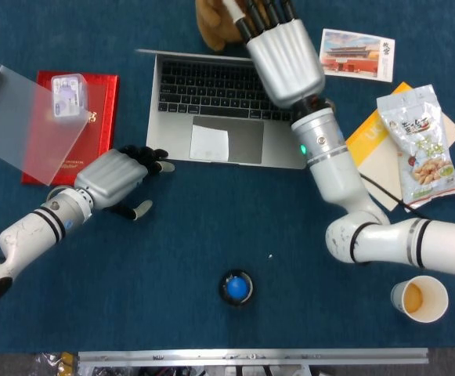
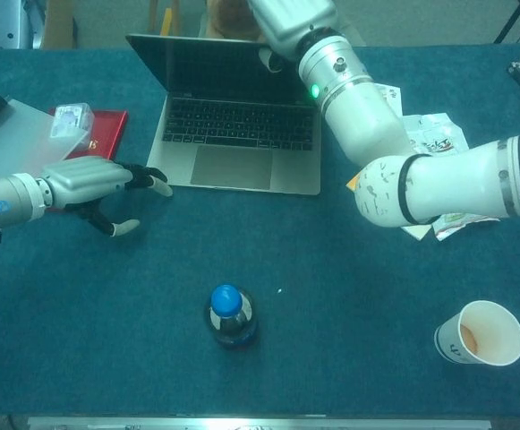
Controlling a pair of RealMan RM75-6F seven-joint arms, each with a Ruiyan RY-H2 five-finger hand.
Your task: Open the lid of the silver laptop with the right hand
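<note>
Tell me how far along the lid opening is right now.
Mostly done: the silver laptop stands open, lid raised and keyboard exposed. In hand: the right hand is up at the lid's top edge; contact is hidden. Left: perhaps a little more tilt, then pulling away. The left hand rests beside the laptop, holding nothing.

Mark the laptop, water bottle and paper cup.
laptop [image 1: 227, 143]: head view, on the trackpad.
water bottle [image 2: 226, 300]: chest view, on the blue cap.
paper cup [image 2: 508, 353]: chest view, on the rim.
</note>
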